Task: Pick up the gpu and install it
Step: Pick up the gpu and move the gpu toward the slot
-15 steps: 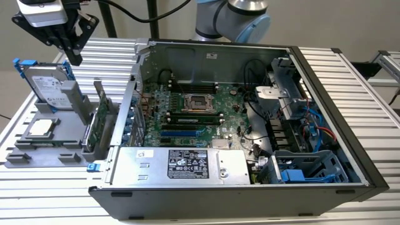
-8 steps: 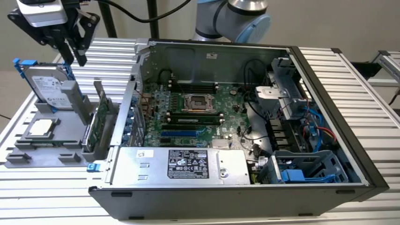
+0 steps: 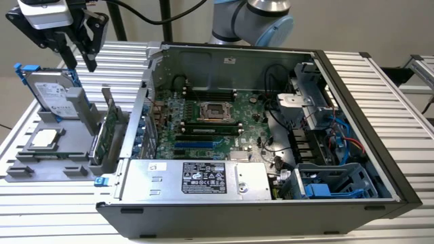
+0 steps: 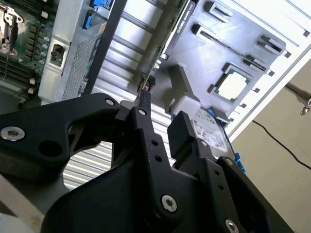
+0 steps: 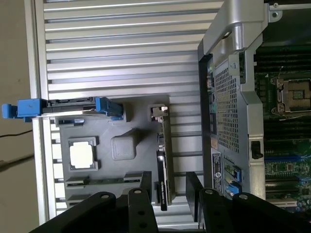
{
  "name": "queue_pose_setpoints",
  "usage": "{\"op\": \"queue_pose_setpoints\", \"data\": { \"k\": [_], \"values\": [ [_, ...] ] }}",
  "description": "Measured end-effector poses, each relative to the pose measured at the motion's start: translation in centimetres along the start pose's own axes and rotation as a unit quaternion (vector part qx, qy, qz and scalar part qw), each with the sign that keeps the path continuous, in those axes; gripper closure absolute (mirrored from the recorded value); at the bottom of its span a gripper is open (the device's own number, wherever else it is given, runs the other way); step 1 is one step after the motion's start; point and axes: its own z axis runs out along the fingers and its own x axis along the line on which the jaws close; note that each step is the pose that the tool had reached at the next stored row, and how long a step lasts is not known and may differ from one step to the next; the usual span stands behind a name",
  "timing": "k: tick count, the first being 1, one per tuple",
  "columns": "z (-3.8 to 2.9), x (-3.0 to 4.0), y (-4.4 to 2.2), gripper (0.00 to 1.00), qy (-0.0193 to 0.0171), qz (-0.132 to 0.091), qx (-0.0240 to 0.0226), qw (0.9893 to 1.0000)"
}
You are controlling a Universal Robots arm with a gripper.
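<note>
Black fingers [image 5: 146, 199] of the gripper [image 5: 169, 177] fill the near edge of the first wrist view. They stand spread with nothing between them, and the gpu [image 5: 164, 165] shows below, lined up with the gap. In the exterior view the gripper [image 3: 81, 66] hangs well above the gpu [image 3: 109, 129], clear of it.

The gpu stands on its long edge in a slot of a grey holder [image 3: 40, 168], its silver bracket end up, just beside the outer wall of the open computer case [image 3: 237, 218]. On the same holder a hard drive [image 3: 54, 94] in a blue frame stands upright. A square silver processor chip [image 3: 44, 137] lies flat in a recess near it.

Inside the case the green motherboard [image 3: 210, 127] lies exposed, with a power supply [image 3: 196, 178] along the near side. Holder and case both rest on a slatted metal table [image 3: 379, 71]. In the second wrist view the spread gripper [image 4: 160, 109] points towards the gpu's thin edge [image 4: 177, 26], with the processor chip [image 4: 233, 87] beyond.
</note>
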Motion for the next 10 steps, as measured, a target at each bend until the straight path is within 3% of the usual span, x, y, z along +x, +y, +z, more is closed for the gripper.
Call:
{"op": "queue_pose_setpoints", "data": {
  "k": [5, 10],
  "values": [
    [0.14, -0.01, -0.15, 0.0, 0.0, 0.0, -0.0001, 1.0],
    [0.25, -0.06, -0.73, 0.0, 0.0, 0.0, -0.0001, 1.0]
  ]
}}
